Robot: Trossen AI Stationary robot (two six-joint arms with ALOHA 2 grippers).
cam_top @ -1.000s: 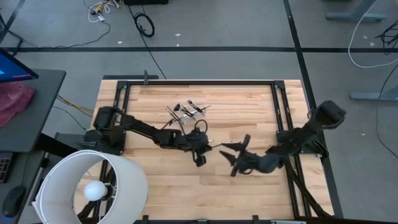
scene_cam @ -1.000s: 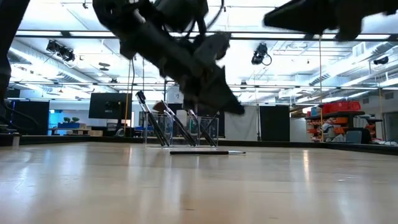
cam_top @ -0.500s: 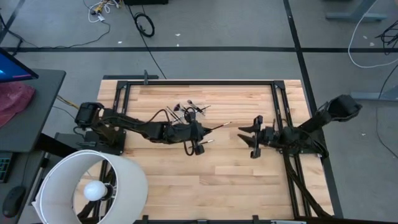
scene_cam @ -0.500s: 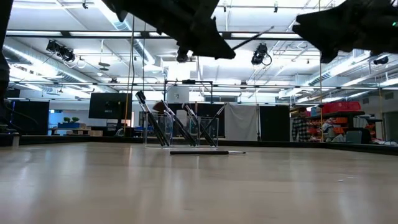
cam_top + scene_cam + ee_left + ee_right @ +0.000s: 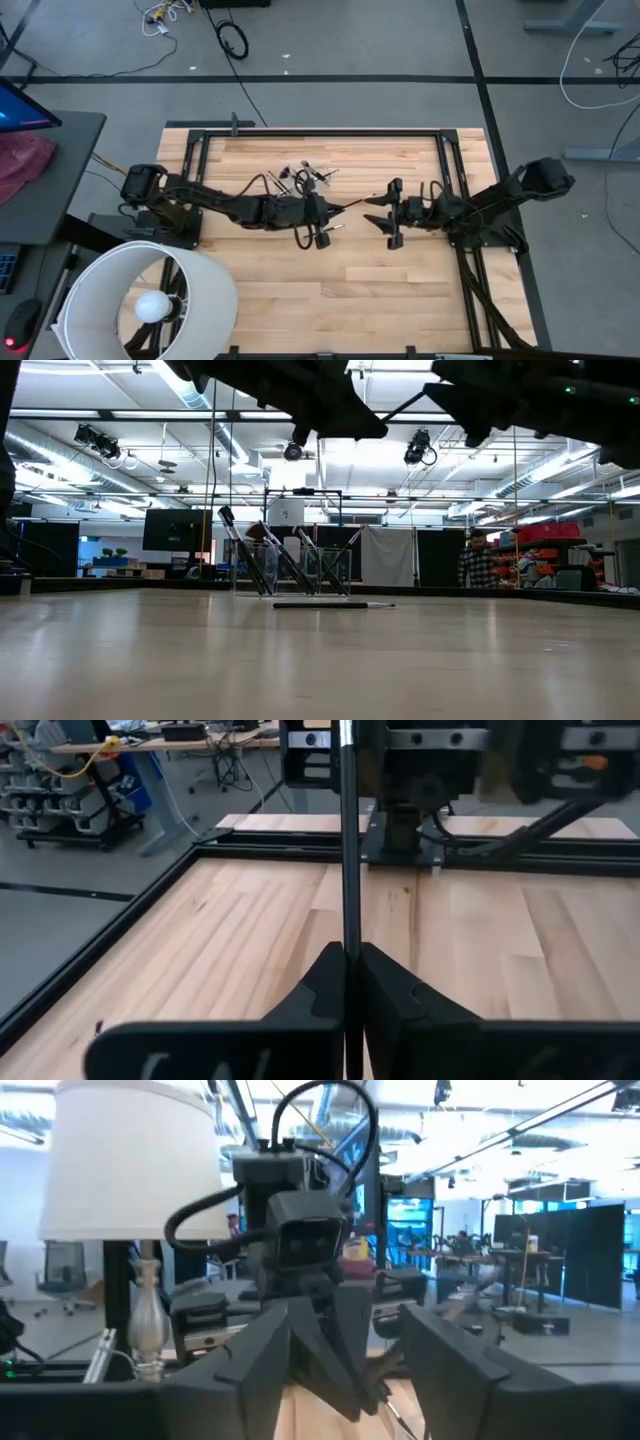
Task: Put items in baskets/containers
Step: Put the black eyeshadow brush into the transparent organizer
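Note:
A slim dark brush sticks out of my left gripper, which is shut on it high above the table's middle. It points toward my right gripper, which stands open just off the brush's free end, facing my left gripper. The clear cup stands at the far middle with several brushes leaning in it. Another brush lies flat on the wood in front of the cup. My left gripper pinches the brush's thin dark handle between its two fingers. The brush runs on along the fingers and out past their tips toward the table's right side. It is lifted clear of the table, with its free end slightly raised.
A big white lampshade with its bulb stands at the table's near left corner. A black frame runs around the wooden top. The near half of the table is bare wood. A person stands in the room beyond.
My left gripper has risen from just above the table with the brush and tipped toward level, so the brush now points toward the right. My right gripper has swung toward the far edge, rolled, and now faces the brush's free end.

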